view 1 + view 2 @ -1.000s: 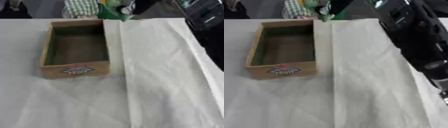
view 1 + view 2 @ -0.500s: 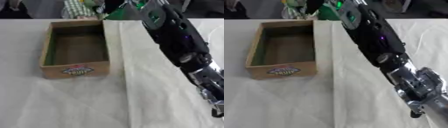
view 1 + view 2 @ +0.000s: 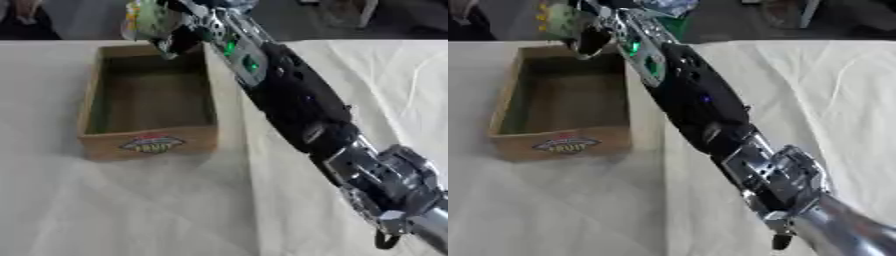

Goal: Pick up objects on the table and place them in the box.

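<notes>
The right hand (image 3: pixel 188 30) reaches across the scene from the lower right corner toward 11 o'clock, ending at the far edge of the wooden box (image 3: pixel 149 112). Its fingers are curled around a green soft toy with yellow spikes, and the toy hangs above the box's far wall, at about 12 o'clock from the box's middle. Whether the toy touches the rim cannot be told.

Behind the hand, the right arm (image 3: pixel 297 105) runs as a long black link with small green lights near the wrist, then a silver joint toward 5 o'clock, filling the diagonal of both views. It passes over the tabletop just to the 3 o'clock side of the box.

The box lies open, its long sides running from near to far, and its inside shows only a dark bare floor. A coloured label reading "FRUIT" (image 3: pixel 566 145) sits on the near wall, at 6 o'clock.

A pale cloth (image 3: pixel 122 210) covers the tabletop, with a straight fold line running from the box's right near corner toward 6 o'clock.

The left hand shows in neither view.
</notes>
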